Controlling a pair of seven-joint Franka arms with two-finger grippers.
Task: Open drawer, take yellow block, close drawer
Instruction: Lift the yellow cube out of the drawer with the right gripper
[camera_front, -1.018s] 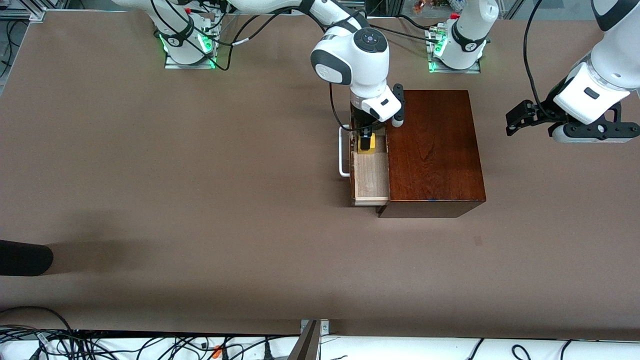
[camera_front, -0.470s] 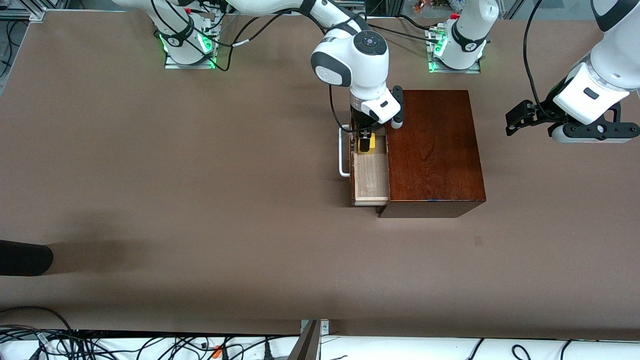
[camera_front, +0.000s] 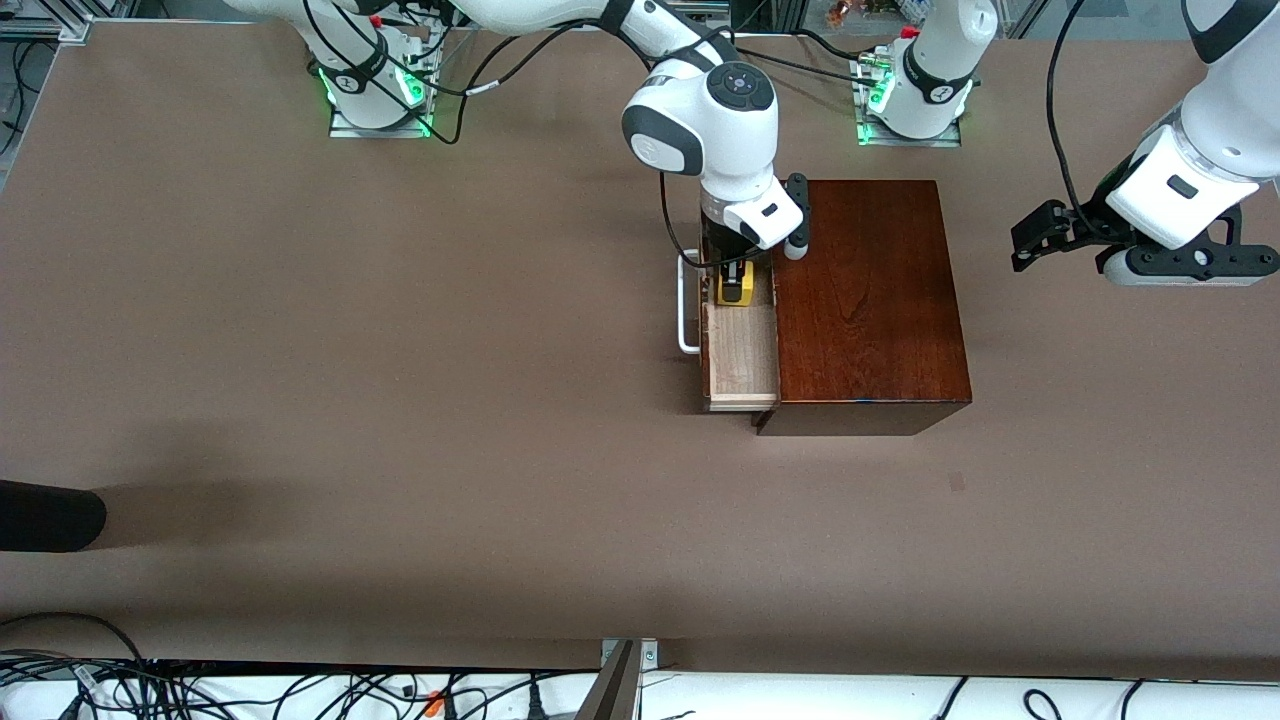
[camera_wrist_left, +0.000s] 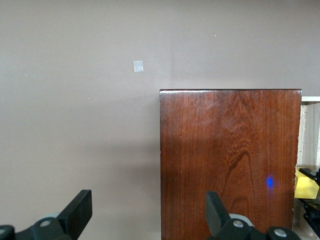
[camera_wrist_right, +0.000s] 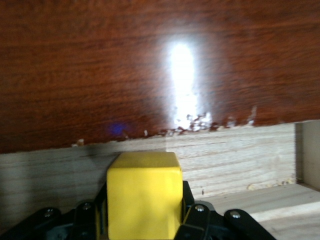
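In the middle of the brown surface (camera_front: 300, 400) sits the glossy wooden box (camera_front: 865, 300), and its drawer (camera_front: 742, 355) is pulled out toward the right arm's end of the table, white bar handle (camera_front: 686, 305) leading, pale tray floor showing bare in the part nearer the front camera. At the farther end of that tray is the yellow block (camera_front: 734, 287), inside the drawer, and the right gripper (camera_front: 733, 280) is right down on it, reaching in from above. The right wrist view settles it: the yellow block (camera_wrist_right: 144, 195) is pinched between the black jaws, pads pressed against two of its sides, with the plywood wall of the drawer (camera_wrist_right: 240, 160) and the dark box panel rising just past it. Whether the block is touching the tray floor or just off it, I cannot tell. The left gripper (camera_front: 1040, 240) waits in the air at the left arm's end of the table, well apart from the box, jaws spread wide and holding nothing. Its wrist view gives the box top (camera_wrist_left: 230, 165) end-on, a sliver of yellow block (camera_wrist_left: 306, 184) at the edge, and a small pale patch (camera_wrist_left: 138, 66) on the surface.
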